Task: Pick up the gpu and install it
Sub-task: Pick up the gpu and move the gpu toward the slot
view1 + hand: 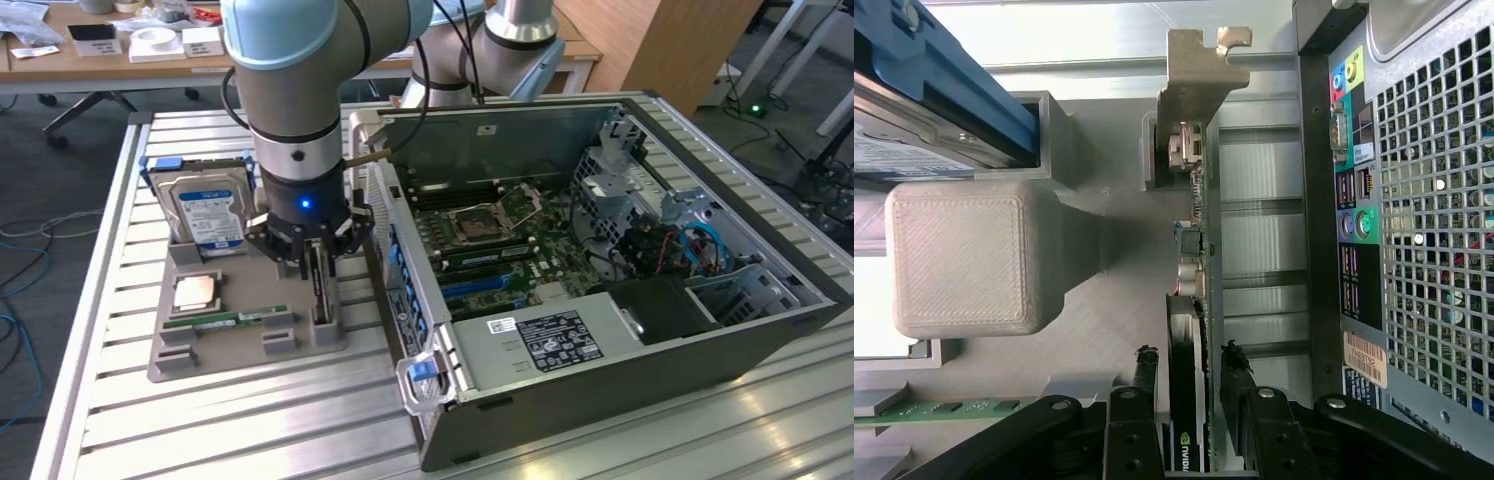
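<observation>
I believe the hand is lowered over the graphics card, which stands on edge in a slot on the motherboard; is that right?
Not quite. The hand is lowered over the graphics card, which stands on edge, but in the grey tray beside the computer case, not on the motherboard. The exterior view shows this.

A tray [180,368] holds a hard drive [207,215] at 12 o'clock, the gpu [322,300] on edge at 3 o'clock; a computer case [601,350] lies beyond it.
</observation>
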Controlling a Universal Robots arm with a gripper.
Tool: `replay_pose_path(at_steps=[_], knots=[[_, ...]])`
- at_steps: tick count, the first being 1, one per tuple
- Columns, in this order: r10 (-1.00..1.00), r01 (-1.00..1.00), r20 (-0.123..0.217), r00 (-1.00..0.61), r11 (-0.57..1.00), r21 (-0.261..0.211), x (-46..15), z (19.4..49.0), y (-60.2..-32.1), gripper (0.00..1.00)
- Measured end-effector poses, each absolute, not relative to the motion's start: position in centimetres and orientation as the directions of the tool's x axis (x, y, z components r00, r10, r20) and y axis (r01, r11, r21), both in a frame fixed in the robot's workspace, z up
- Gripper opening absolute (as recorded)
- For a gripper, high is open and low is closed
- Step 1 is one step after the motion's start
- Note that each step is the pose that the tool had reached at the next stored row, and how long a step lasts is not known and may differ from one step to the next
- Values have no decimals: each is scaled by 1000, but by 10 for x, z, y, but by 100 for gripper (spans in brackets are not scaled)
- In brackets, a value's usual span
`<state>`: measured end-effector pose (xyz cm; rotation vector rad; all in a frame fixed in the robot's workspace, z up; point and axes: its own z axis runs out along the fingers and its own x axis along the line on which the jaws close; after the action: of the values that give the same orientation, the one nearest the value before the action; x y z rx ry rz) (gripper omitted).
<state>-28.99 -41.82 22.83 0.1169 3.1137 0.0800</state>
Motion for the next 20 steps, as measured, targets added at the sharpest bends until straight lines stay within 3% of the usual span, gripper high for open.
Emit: replay_pose_path(at_steps=[2,4,20], knots=[[76,74,-23,-997,996,52,-290,228,-418,37],[75,74,-23,-997,996,52,-290,228,-418,26],[75,74,-23,-997,996,52,-290,228,-418,26]])
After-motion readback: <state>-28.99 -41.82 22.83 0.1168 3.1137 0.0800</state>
